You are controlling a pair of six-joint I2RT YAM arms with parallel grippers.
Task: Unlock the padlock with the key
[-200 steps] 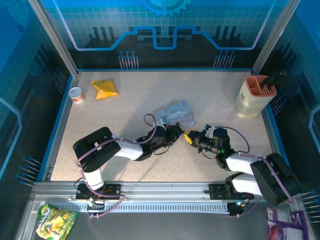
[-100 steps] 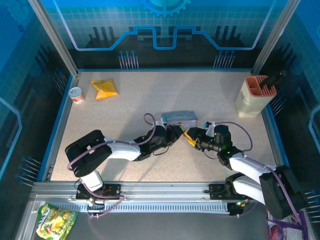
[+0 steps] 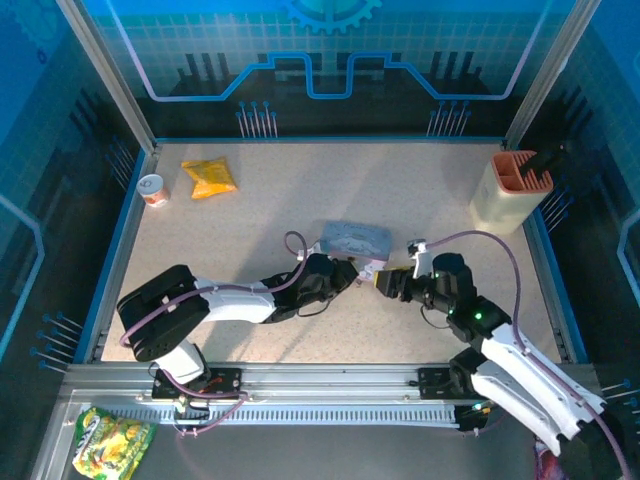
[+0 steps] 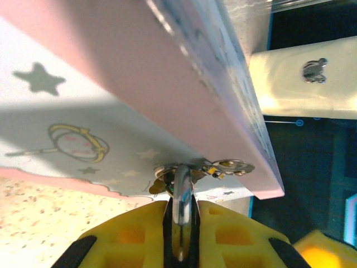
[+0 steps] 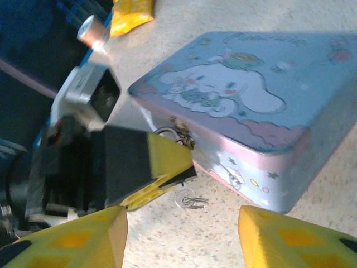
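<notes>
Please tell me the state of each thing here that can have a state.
tin: lid shut.
padlock: hanging on the tin's latch, clamped; locked or not, I cannot tell.
key: in the padlock.
left hand: shut on the padlock.
right hand: open, empty.

— You asked about the arms?
— You have a white left arm [image 3: 235,298] and right arm [image 3: 520,375], black joints [image 3: 160,312], lilac cable [image 3: 480,234] on each, yellow pads [image 5: 83,237] on the right gripper [image 5: 181,218], a green light [image 3: 478,316].
</notes>
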